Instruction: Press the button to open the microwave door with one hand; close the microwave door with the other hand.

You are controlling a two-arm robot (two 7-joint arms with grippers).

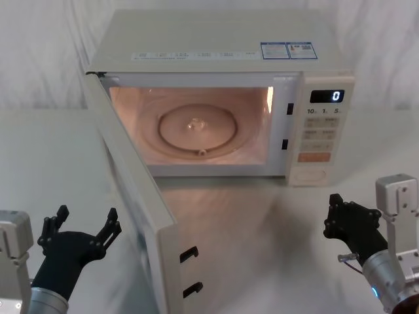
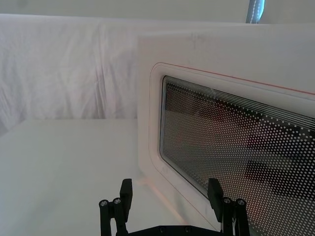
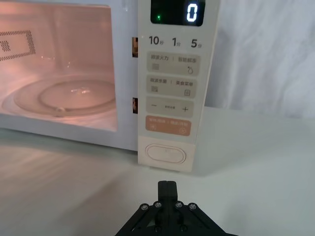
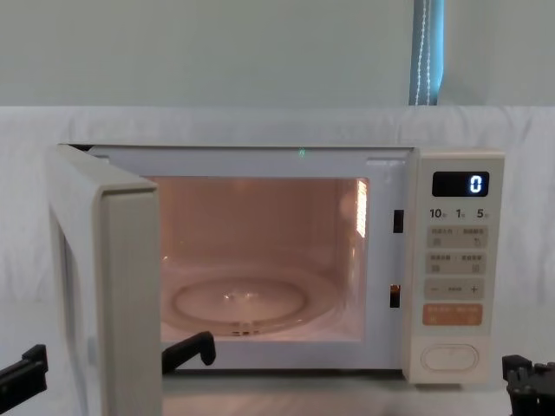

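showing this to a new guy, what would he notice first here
The microwave door stands swung wide open toward the robot's left, and the lit pinkish cavity with its glass turntable glows at centre. The left hand waits open just outside the door; the right hand sits low before the keypad.

White tabletop (image 1: 39,163), draped white cloth backdrop (image 4: 260,121) at 12 o'clock, blue-grey strip (image 4: 426,52) at 1 o'clock above the cloth

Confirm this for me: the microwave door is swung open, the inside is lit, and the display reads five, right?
Not quite. The microwave door is swung open and the inside is lit, but the display reads 0, not five. The right wrist view shows it most plainly; the 5 is only a printed label below it.
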